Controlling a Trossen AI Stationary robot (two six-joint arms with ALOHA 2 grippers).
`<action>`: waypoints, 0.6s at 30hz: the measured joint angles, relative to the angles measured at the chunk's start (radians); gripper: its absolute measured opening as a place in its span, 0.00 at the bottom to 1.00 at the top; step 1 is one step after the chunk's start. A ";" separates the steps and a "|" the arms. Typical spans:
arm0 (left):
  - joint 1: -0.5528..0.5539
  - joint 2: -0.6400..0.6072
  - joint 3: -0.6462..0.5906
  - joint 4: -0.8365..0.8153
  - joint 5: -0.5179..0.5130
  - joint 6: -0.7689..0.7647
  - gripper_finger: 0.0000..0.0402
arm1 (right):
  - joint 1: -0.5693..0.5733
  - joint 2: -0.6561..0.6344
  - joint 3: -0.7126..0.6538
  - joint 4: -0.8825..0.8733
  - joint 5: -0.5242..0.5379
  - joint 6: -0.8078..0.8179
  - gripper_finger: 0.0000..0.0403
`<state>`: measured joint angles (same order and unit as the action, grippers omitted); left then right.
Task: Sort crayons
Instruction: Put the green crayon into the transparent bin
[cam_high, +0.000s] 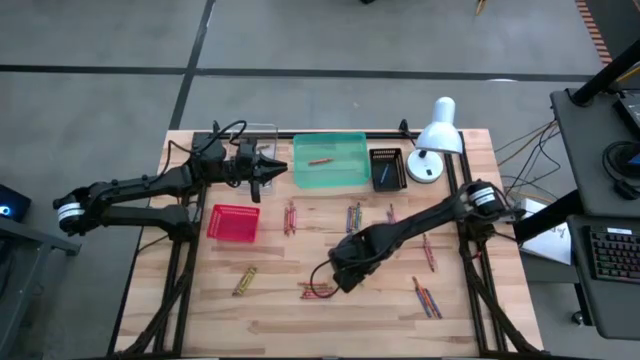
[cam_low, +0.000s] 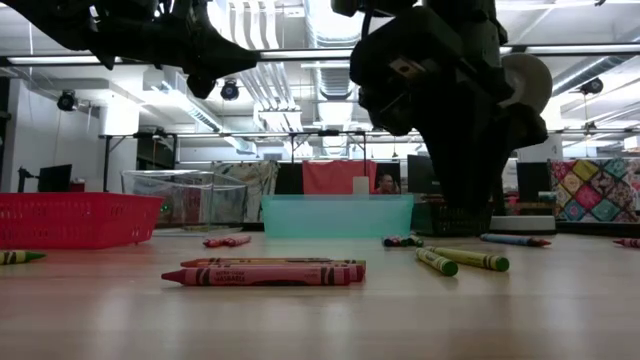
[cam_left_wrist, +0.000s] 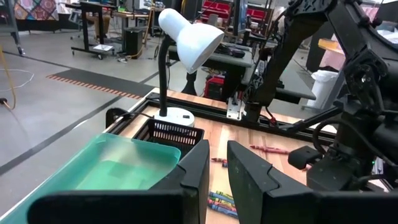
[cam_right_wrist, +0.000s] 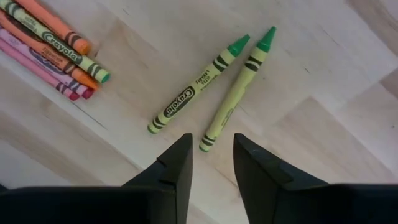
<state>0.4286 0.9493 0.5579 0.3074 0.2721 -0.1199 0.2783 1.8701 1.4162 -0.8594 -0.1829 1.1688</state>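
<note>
A pale wooden worktop (cam_high: 280, 310) stood on a grey floor. Along its far edge sat a clear plastic bin (cam_high: 262, 133), then a teal tray (cam_high: 331, 175), then a small black mesh basket (cam_high: 387, 168), and just beside that a white desk lamp (cam_high: 437, 128) with its round base on the wood. A red mesh basket (cam_high: 233, 222) lay nearer the front, left of centre, well apart from the teal tray. To the right of the worktop stood a dark desk carrying a keyboard (cam_high: 612, 254). In the low view, a patchwork quilt (cam_low: 594, 190) hung at the far right of the room.
</note>
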 joint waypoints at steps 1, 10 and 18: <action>0.000 0.000 0.000 0.002 0.000 0.001 0.10 | 0.001 0.001 0.001 -0.001 0.001 0.009 0.28; 0.000 0.000 0.000 0.017 0.000 0.022 0.10 | 0.001 0.009 -0.015 -0.003 0.051 0.036 0.32; 0.000 0.000 0.000 0.023 0.000 0.029 0.10 | 0.001 0.061 -0.015 0.014 0.054 0.023 0.33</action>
<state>0.4290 0.9493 0.5579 0.3304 0.2722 -0.0910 0.2794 1.9307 1.4010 -0.8455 -0.1287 1.1921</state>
